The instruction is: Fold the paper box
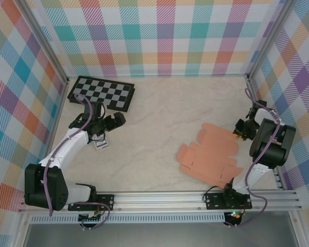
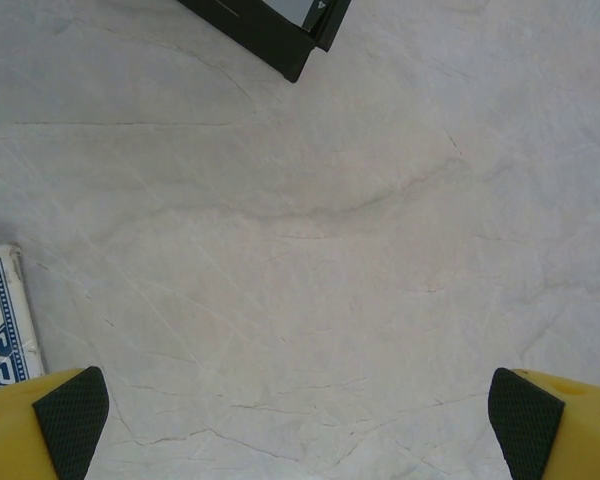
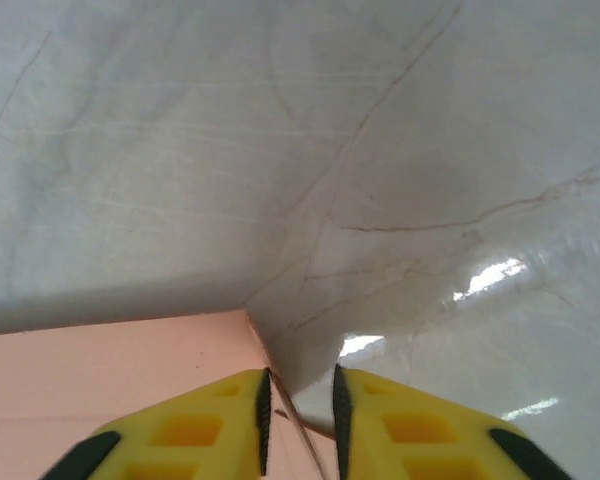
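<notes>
Paper box [image 1: 210, 156], flat salmon card, not yet pinched by right gripper [image 3: 300, 390]; left gripper [image 2: 298, 415] gapes empty.

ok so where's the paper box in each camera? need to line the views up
Top external: the paper box lies unfolded right of centre, its far edge by the right gripper.
Right wrist: its salmon corner sits at bottom left, with the edge running between the right gripper fingers.
Left wrist: looks down on the table near the checkerboard corner.
Shared landmark: the veined marble table.
</notes>
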Robot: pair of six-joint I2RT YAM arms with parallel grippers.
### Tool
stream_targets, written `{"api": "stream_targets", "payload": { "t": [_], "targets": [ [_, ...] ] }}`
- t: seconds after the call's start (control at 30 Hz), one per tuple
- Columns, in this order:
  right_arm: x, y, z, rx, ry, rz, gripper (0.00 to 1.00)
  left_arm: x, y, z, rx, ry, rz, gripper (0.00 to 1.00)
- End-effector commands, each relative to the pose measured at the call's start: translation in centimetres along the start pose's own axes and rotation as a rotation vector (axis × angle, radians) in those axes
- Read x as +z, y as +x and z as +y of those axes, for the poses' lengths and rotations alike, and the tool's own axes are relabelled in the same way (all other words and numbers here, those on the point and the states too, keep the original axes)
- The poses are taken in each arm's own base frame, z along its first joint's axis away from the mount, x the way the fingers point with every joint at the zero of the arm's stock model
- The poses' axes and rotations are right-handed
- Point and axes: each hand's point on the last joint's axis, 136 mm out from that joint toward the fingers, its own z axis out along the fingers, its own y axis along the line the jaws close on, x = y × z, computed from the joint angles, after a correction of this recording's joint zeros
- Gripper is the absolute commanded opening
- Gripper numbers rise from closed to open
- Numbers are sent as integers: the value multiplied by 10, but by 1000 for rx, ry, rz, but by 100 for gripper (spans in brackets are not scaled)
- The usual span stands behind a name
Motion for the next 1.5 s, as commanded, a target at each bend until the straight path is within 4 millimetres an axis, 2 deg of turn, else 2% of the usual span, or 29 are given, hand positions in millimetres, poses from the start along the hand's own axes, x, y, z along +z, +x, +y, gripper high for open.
{"api": "stream_targets", "payload": {
  "t": [0.0,0.17,0.27,0.37,0.47,0.57,0.7,0.87,0.97,1.03,1.1,1.17,1.2,1.23,1.27,1.37,1.43,1.47],
  "targets": [
    [-2,3,6,-48,-5,18,19,-6,-6,-12,25,26,-8,100],
    [-3,4,25,-128,-20,3,13,-11,-6,-15,41,41,-17,100],
    [-6,2,48,-239,-34,-20,8,-16,-6,-18,49,56,-21,100],
    [-9,0,85,-404,-69,-47,1,-21,-6,-19,50,54,-21,100],
    [-10,-1,131,-634,-54,-85,2,-23,-5,-19,52,54,-18,100],
    [-7,7,179,-950,2,-112,1,-25,-4,-20,55,57,-13,100],
    [6,36,240,-1348,6,-101,0,-31,-3,-18,61,52,-17,100],
    [14,90,311,-1737,-94,-111,2,-37,-4,-21,61,70,-41,100],
    [19,126,346,-1948,-92,-119,8,-36,-3,-19,46,72,-55,100],
    [21,148,364,-2057,-54,-114,15,-33,-1,-17,36,74,-49,100],
    [13,164,378,-2078,-69,-122,21,-30,2,-16,27,78,-40,100],
    [-1,169,388,-2023,-85,-150,34,-25,7,-15,13,87,-23,100],
    [-9,169,390,-1972,-96,-157,58,-23,9,-16,5,100,-17,100],
    [-15,170,390,-1934,-105,-160,63,-20,12,-17,-2,111,-8,100],
    [-24,172,388,-1895,-121,-161,77,-17,14,-17,-11,121,-2,100],
    [-52,175,376,-1730,-229,-152,76,-8,20,-22,-27,173,19,100],
    [-74,169,366,-1564,-322,-157,76,-2,24,-27,-31,205,44,100],
    [-87,164,359,-1469,-388,-160,76,-1,20,-33,-19,235,29,100]
  ]
}}
